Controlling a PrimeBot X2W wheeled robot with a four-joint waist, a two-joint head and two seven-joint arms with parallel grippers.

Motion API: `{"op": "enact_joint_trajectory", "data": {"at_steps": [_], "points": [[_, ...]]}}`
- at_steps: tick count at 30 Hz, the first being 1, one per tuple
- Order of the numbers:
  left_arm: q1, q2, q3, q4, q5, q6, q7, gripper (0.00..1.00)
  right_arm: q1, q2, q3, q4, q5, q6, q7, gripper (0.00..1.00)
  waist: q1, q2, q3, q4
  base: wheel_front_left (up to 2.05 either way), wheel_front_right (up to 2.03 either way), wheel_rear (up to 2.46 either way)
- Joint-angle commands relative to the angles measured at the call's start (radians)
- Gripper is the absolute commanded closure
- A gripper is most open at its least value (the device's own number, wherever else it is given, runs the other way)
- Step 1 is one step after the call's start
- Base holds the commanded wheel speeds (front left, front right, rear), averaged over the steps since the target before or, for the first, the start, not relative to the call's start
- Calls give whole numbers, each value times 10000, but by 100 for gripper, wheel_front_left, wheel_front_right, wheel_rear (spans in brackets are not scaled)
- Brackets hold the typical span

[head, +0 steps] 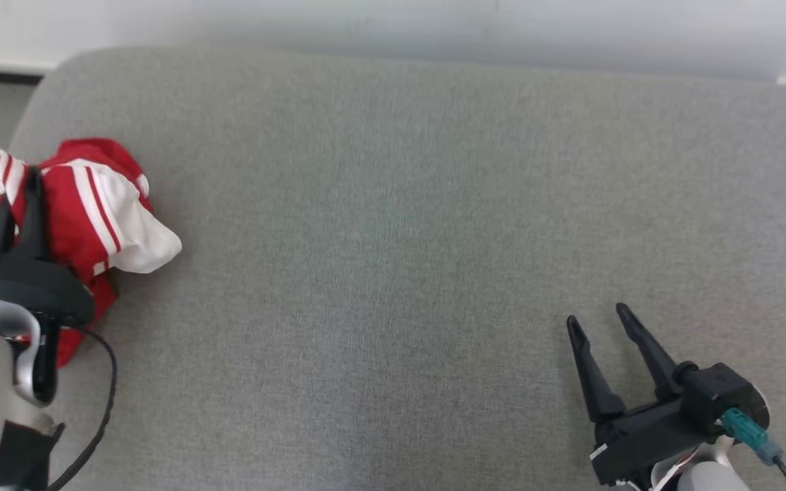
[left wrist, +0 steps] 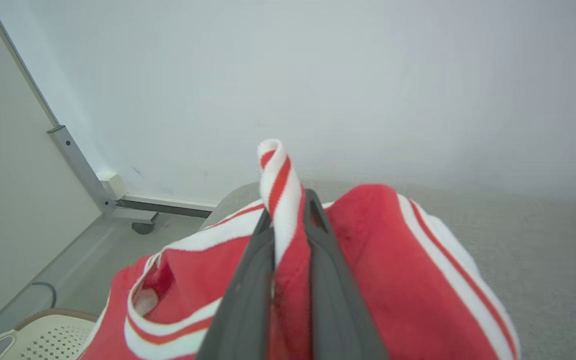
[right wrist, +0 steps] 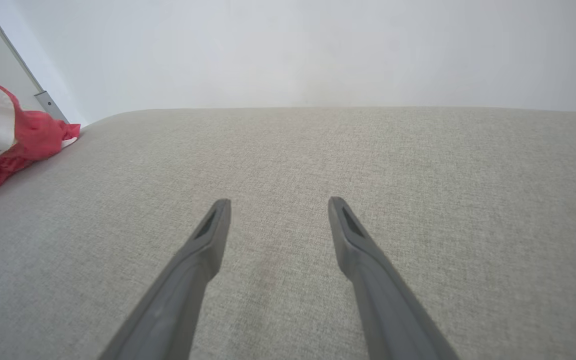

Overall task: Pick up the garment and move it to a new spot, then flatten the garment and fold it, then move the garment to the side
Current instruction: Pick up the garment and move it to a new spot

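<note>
Clamping a bunched fold of the red-and-white striped fabric garment [head: 106, 211], the left gripper [head: 21, 194] is sitting at the far left edge of the grey woven upholstered surface [head: 400, 239] in the head view. The garment is lying crumpled there, a white panel spilling toward the right. The right gripper [head: 598, 315] is sitting at lower right, well apart from the garment, fingers spread wide and holding nothing.

Left wrist view: the left gripper [left wrist: 290, 210] is pinching nearly closed on a striped rolled hem [left wrist: 278, 175], which is sticking up past the tips. The garment [left wrist: 393, 260] is bulging on both sides.

Right wrist view: the right gripper [right wrist: 279, 202] is gaping open over the surface [right wrist: 293, 150], gripping nothing. The garment [right wrist: 23, 135] is showing at the far left edge.
</note>
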Motion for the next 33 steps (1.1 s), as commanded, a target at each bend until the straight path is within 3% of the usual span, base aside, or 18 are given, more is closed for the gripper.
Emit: {"op": "enact_joint_trajectory", "data": {"at_steps": [1,10,20,33], "points": [[192,132,29,-239,-30,-66,-43,100,173,79,37,33,25,4,1,0,1,-1,-700,-187,0,0,0],[632,387,-141,-2567,-183,-338,526,100,582,600,176,262,120,4,1,0,1,-1,-1882,-918,0,0,0],[554,119,-491,-4394,-669,-546,1388,100,720,941,260,344,140,4,1,0,1,-1,-2571,-2323,0,0,0],[-260,-895,-1816,-4538,-1039,-790,1533,100,518,1144,303,364,138,4,1,0,1,-1,-2453,-4649,0,0,0]]}}
